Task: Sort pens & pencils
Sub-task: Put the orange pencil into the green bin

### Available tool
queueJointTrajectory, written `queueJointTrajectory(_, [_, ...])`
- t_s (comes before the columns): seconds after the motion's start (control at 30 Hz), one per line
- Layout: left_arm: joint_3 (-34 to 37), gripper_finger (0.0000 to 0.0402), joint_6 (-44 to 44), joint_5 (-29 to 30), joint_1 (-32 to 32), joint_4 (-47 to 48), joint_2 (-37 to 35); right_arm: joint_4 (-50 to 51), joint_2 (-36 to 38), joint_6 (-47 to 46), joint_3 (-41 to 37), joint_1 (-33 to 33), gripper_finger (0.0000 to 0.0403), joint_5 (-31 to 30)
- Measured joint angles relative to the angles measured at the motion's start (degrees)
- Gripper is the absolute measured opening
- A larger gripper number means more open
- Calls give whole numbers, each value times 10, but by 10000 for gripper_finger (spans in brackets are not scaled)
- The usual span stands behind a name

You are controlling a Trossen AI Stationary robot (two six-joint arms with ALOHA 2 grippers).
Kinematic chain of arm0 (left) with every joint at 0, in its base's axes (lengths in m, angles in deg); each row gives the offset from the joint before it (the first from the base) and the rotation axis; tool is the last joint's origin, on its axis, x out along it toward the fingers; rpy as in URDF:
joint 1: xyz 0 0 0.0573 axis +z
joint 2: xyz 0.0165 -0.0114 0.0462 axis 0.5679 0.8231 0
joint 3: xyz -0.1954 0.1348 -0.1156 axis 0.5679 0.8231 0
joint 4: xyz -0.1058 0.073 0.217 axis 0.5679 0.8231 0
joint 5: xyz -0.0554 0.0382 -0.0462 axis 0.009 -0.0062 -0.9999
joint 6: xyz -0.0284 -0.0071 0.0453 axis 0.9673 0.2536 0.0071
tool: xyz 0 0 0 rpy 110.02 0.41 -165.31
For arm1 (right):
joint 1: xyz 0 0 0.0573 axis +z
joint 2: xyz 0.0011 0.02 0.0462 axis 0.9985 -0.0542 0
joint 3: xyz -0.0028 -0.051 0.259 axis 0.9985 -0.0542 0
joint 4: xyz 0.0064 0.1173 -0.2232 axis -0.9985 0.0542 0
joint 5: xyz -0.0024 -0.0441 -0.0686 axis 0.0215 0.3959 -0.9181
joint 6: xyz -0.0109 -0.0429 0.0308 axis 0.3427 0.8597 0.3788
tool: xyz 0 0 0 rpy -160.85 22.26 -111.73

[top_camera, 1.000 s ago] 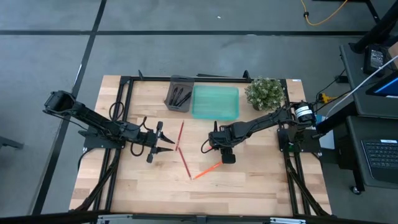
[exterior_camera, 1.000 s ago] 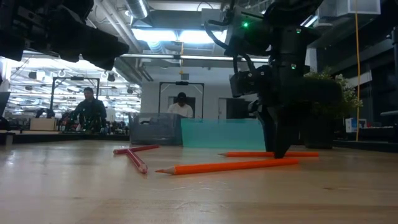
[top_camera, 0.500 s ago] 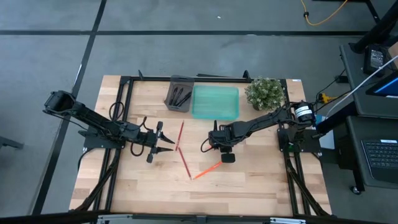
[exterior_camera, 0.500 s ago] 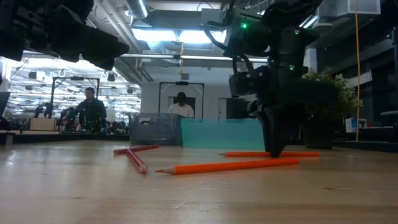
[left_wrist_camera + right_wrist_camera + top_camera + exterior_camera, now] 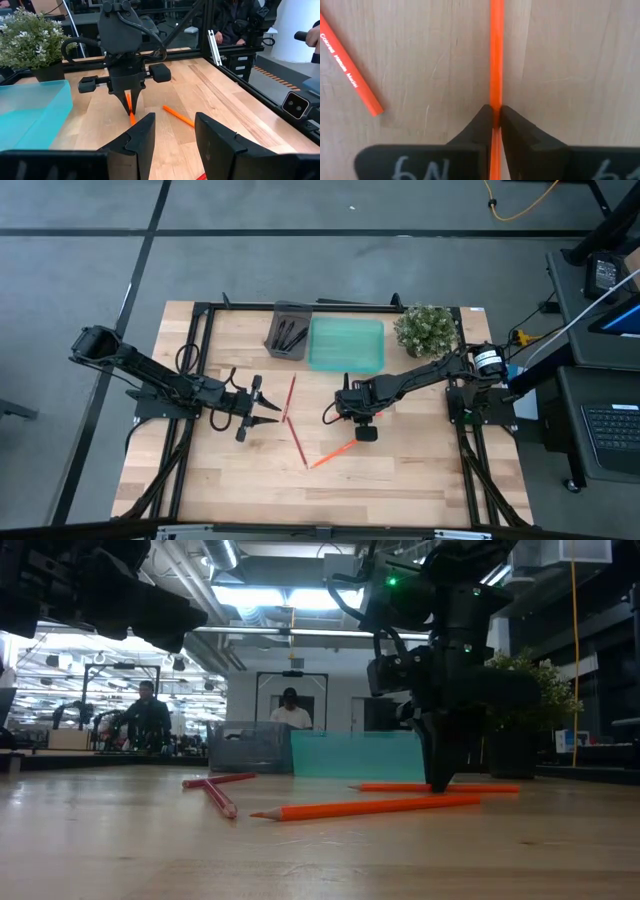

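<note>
- Orange is what I see first in the right wrist view: a thin orange pencil (image 5: 496, 55) runs straight between my right gripper (image 5: 496, 116), whose two dark fingertips are pinched onto it from either side, the pencil still lying on the light wooden table (image 5: 570, 60).
- From above, my right arm reaches in from the table's right edge towards the middle, wrist bent down, with the right gripper (image 5: 357, 416) pointing at the boards just in front of the translucent teal tray (image 5: 346, 345).
- My left arm stretches from the left edge, its left gripper (image 5: 268, 409) held above the table with fingers partly open and nothing between them, beside two red pencils (image 5: 291, 398) that form a loose angle.
- A second orange pencil (image 5: 333, 454) lies diagonally nearer the front edge, apart from both grippers.
- Black pens (image 5: 290, 336) already sit in the dark grey tray (image 5: 277, 320) left of the teal one; a small potted green plant (image 5: 426, 329) stands right of it.
- Only the low view shows height: the right gripper's tips (image 5: 438, 783) come down to the table surface at the gripped pencil (image 5: 400, 787), and the other orange pencil (image 5: 365, 807) lies closer to the camera. People show in the room behind.
- Only the left wrist view looks across at the right arm head-on, the orange stick (image 5: 129, 105) lying flat between its narrow tips.
- The overhead view mostly hides the gripped pencil under the right wrist; only its orange ends show there.
</note>
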Motion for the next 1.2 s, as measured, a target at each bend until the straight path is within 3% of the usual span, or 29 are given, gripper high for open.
queueJointTrajectory(1.2, [0,132,0,0,0,0,0,33,-4,-2,33,-2,22,2])
